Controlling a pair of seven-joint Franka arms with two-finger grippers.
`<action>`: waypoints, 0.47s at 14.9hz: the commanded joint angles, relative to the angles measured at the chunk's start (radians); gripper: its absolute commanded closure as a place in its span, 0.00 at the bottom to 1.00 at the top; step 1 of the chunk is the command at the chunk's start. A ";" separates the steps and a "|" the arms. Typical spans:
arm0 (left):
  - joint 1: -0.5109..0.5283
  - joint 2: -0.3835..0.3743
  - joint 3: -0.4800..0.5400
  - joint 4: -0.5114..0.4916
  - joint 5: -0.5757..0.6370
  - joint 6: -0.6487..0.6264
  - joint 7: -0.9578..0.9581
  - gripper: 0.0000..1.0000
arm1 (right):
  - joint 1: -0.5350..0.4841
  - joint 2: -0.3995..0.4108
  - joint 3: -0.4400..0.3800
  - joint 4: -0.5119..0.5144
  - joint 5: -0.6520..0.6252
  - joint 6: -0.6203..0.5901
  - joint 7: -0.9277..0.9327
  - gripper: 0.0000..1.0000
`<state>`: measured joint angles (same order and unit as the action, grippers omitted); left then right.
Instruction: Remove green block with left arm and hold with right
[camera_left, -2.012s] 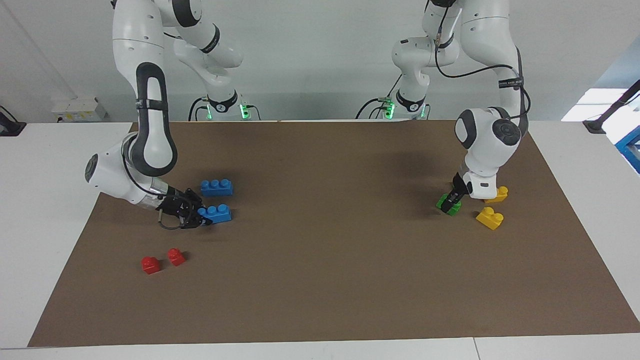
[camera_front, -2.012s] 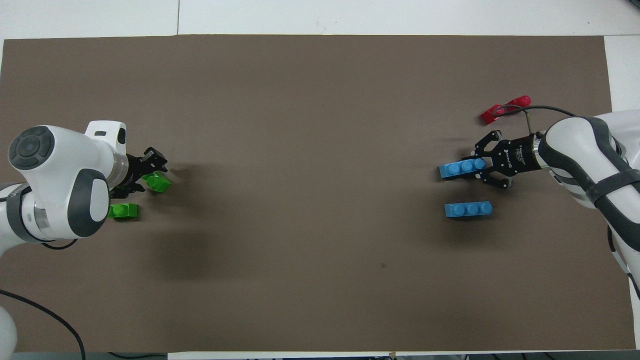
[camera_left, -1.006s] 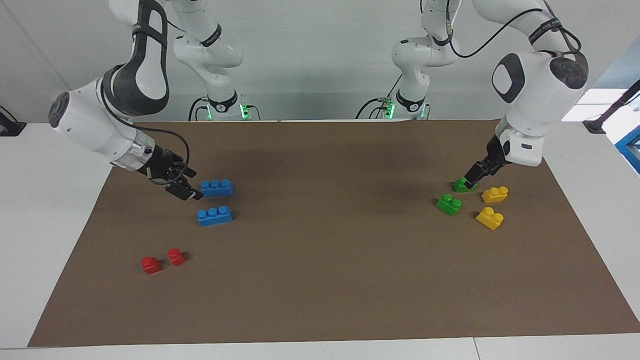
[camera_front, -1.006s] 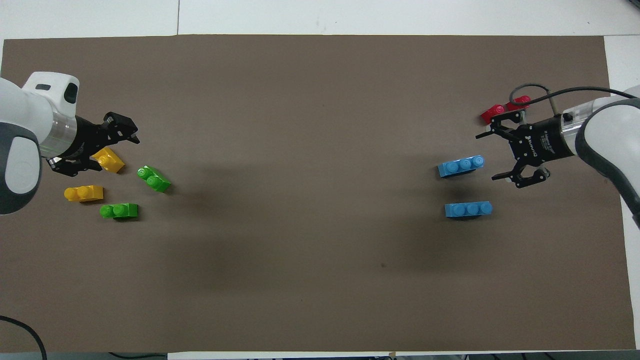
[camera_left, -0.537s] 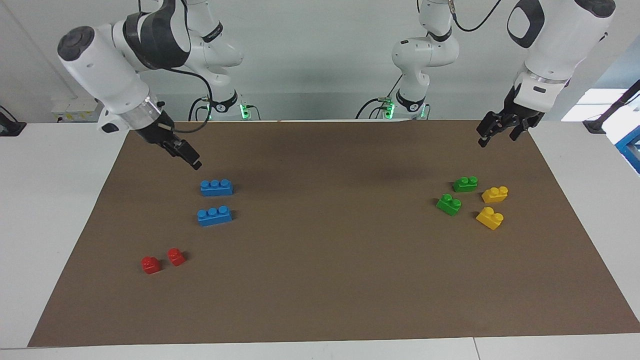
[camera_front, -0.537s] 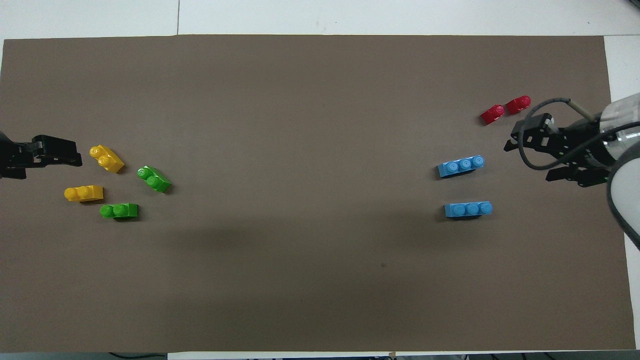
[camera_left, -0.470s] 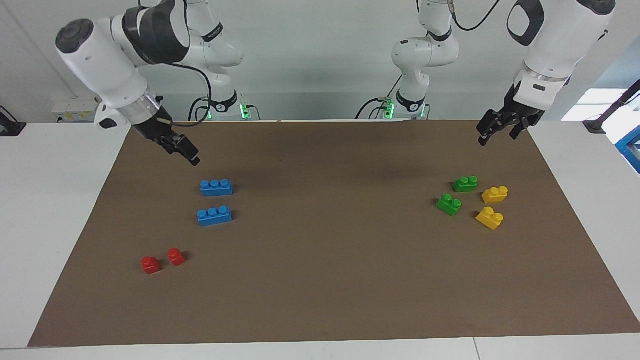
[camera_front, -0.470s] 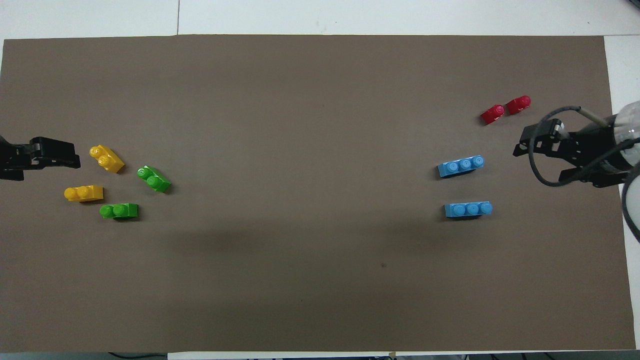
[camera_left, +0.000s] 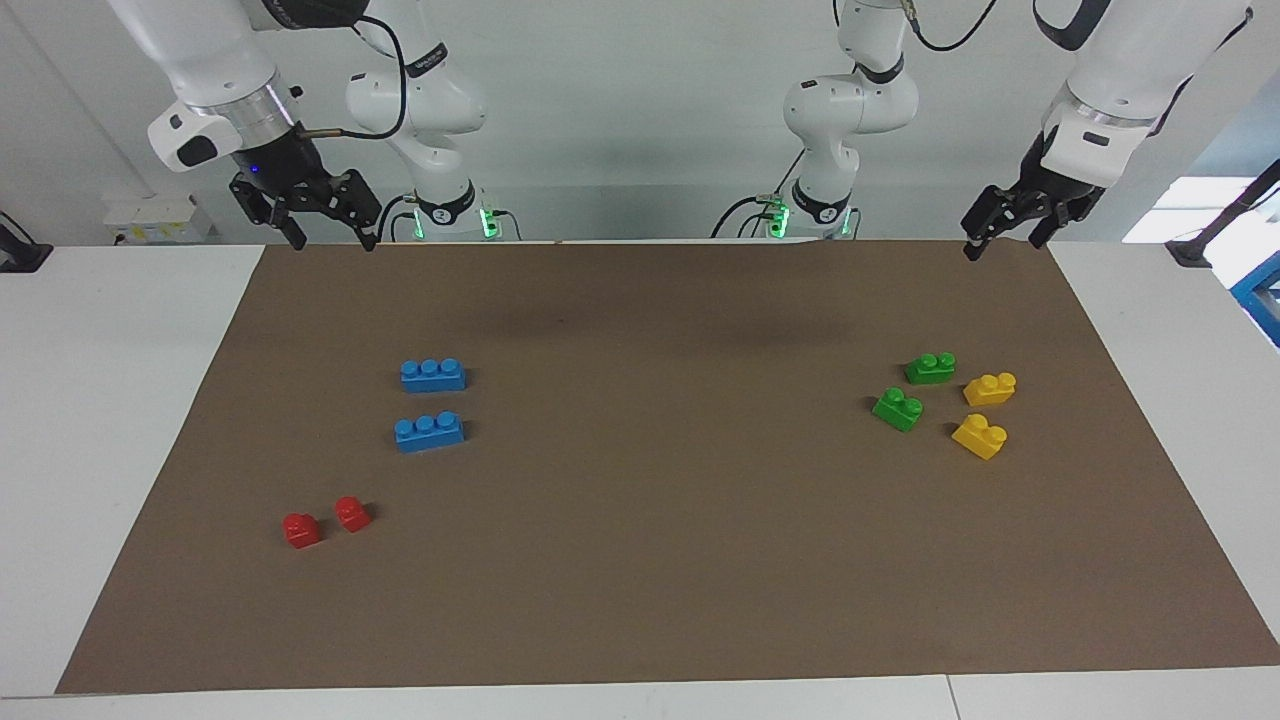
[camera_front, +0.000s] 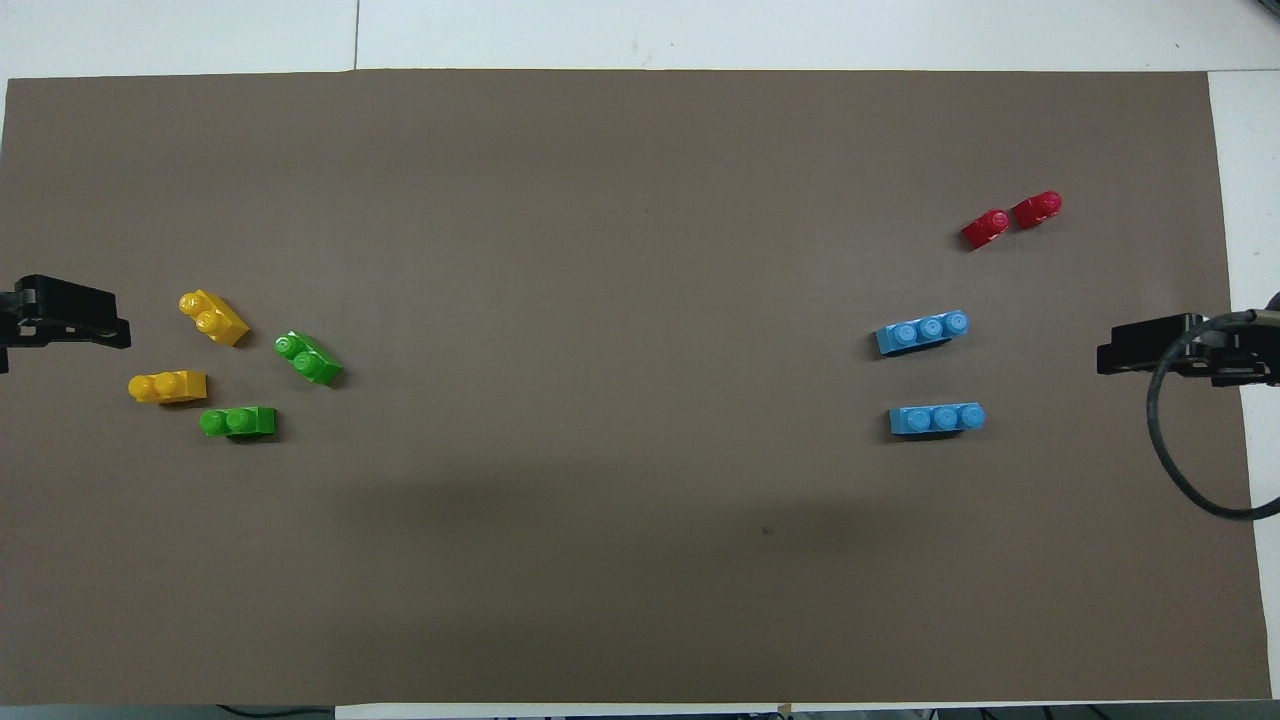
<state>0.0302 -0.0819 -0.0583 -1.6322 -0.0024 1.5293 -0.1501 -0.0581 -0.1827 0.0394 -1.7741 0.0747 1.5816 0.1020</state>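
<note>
Glossy plastic green block (camera_left: 930, 368), smooth, lies on a matt brown paper-like mat (camera_left: 660, 560).

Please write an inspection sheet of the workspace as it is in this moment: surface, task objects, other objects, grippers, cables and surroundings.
Surface: brown mat on a white table, flat.
Job's things: two green blocks lie apart on the mat at the left arm's end, neither held.
Clutter: two yellow bricks beside the green ones; two blue bricks and two red bricks at the right arm's end.
Grippers: left gripper and right gripper raised, open, empty.
Cables: black cable loops at the right gripper.
Surroundings: grey wall; green lights at both bases.
</note>
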 joint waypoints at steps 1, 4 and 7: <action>-0.010 0.027 0.005 0.037 0.009 -0.028 0.042 0.00 | -0.003 -0.020 0.004 -0.013 -0.042 -0.022 -0.030 0.02; -0.007 0.027 0.005 0.035 0.009 -0.023 0.115 0.00 | -0.002 -0.026 0.005 -0.034 -0.110 -0.005 -0.027 0.02; -0.009 0.028 0.005 0.038 0.006 -0.023 0.115 0.00 | -0.008 -0.037 0.004 -0.059 -0.112 0.018 -0.030 0.03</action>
<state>0.0300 -0.0692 -0.0589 -1.6263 -0.0024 1.5291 -0.0527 -0.0580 -0.1864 0.0403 -1.7892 -0.0190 1.5747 0.0954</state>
